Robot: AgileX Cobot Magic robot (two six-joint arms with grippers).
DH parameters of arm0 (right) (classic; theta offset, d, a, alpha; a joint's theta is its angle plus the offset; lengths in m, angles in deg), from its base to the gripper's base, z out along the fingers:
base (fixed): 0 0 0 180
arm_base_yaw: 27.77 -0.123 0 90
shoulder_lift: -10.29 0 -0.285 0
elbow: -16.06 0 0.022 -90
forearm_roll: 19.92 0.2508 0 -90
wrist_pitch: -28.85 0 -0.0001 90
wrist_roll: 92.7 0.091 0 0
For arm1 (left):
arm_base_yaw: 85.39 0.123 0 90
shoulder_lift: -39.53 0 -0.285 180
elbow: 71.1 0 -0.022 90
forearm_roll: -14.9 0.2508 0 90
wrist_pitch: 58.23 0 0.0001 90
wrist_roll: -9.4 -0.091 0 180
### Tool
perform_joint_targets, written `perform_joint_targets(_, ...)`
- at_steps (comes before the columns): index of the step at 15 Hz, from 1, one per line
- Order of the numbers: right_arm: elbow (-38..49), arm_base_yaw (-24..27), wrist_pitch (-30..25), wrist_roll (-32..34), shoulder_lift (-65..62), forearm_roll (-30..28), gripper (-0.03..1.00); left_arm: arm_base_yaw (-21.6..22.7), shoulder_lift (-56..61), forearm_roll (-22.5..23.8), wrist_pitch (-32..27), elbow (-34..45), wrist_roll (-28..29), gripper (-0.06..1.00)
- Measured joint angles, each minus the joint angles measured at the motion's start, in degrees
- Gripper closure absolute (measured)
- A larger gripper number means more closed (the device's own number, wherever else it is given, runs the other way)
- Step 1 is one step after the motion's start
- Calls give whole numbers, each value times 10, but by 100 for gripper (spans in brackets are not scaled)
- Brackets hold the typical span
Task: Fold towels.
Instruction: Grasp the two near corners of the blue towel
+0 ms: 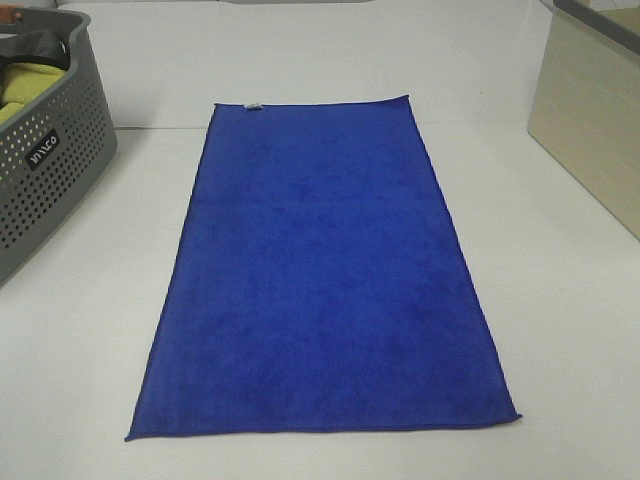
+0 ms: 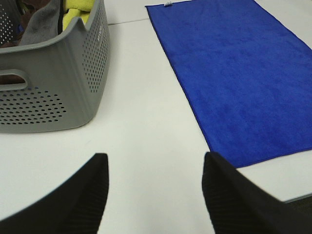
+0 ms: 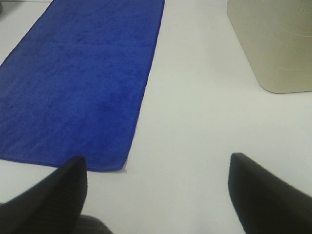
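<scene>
Far left: grey perforated basket is sitting at the table's left edge. It is well apart from the towel, w/ bare table showing between.
In basket: yellow-green cloth is bunching up inside, w/ a dark cloth lying over it near the rim.
L gripper: left gripper is hovering over bare white table. Jaws are partly open & gripping nothing. Basket wall is standing on one side of it and the towel's near corner on the other.
Centre: blue towel is lying flat & fully spread, 1 layer, long axis running away from the cam. Hem is showing all round, and the near corners are curling up a touch.
Tag: small white tag is sticking out at the far short edge, left of its middle.
R gripper: right gripper is hanging over bare table just beside the towel's near right corner. Jaws are gaping wide & carrying nothing, w/ one finger overlapping the towel's near edge in the wrist view. Contact: can't tell.
Far right: beige container w/ a dark rim is standing at the table's right side. It is apart from the towel's long edge, w/ white tabletop running between them.
</scene>
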Motion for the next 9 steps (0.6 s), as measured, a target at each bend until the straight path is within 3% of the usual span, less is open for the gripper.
perform_joint_targets(9, 0, 0, 0, 0, 0, 0, 21, 0, 0, 0, 0, 0, 0, 39)
